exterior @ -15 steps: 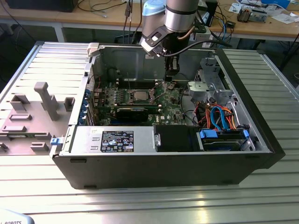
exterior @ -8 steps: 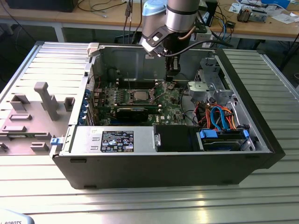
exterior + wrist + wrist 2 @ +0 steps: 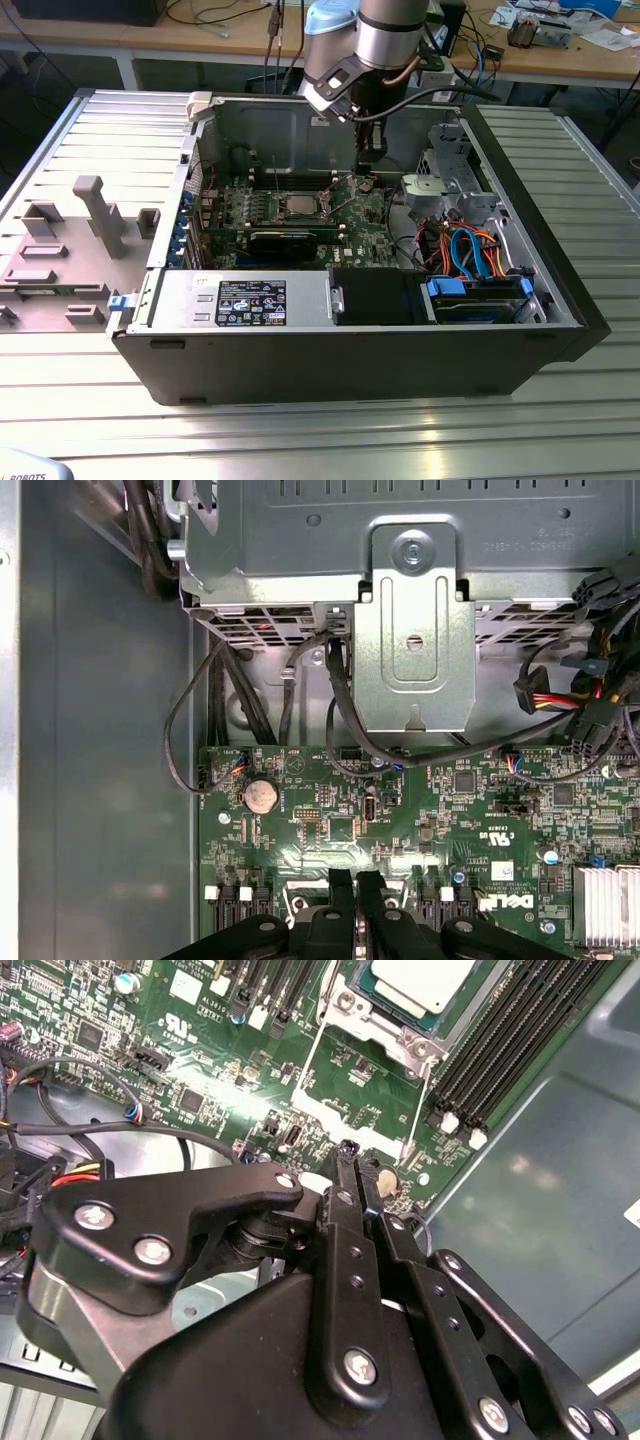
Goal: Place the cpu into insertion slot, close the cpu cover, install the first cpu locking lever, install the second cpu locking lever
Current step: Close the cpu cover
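Toward the motherboard's (image 3: pixel 200 1050) middle, the cpu (image 3: pixel 425 978) is seen seated in the insertion slot (image 3: pixel 432 1022). The gripper (image 3: pixel 347 1152) is held closed, empty, nearby. The chip is judged light, stiff, fragile; best held by its edges.

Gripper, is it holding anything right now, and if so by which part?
Nothing is held. The gripper is shut, its jaws together with nothing visible between them, over the green motherboard.

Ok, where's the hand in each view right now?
Exterior view: the hand hangs inside the case, above the green motherboard toward the exterior view's right.
Second wrist view: the hand is over the motherboard, a little way from the cpu.
First wrist view: the hand is over the motherboard, near the coin cell.
Shared landmark: the motherboard.
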`<state>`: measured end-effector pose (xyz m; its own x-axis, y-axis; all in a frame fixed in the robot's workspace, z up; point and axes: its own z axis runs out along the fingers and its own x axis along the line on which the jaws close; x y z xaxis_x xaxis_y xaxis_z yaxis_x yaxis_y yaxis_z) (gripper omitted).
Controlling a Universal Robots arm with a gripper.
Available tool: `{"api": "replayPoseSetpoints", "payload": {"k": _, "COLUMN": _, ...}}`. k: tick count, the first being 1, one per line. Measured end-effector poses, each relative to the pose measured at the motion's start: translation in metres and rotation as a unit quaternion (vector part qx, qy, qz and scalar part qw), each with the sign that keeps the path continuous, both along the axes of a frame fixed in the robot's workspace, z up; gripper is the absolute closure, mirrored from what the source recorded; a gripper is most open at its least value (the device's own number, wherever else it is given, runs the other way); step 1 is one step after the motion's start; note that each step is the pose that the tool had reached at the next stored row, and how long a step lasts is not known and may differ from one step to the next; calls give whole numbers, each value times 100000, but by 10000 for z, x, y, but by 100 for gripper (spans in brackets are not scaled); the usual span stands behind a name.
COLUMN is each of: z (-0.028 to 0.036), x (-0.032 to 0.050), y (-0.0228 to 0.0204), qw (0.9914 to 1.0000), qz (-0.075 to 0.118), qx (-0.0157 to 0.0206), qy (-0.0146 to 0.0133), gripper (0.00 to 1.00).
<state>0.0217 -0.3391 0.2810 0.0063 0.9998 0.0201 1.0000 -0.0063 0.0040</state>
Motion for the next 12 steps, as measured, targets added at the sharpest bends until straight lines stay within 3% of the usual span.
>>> {"api": "replayPoseSetpoints", "payload": {"k": 8, "z": -53, "x": 43, "y": 0, "qw": 100000, "qz": 162, "qx": 74, "qy": 37, "gripper": 84}}
{"api": "replayPoseSetpoints", "payload": {"k": 12, "z": -83, "x": 59, "y": 0, "qw": 99983, "qz": 1831, "qx": 71, "qy": 38, "gripper": 84}}
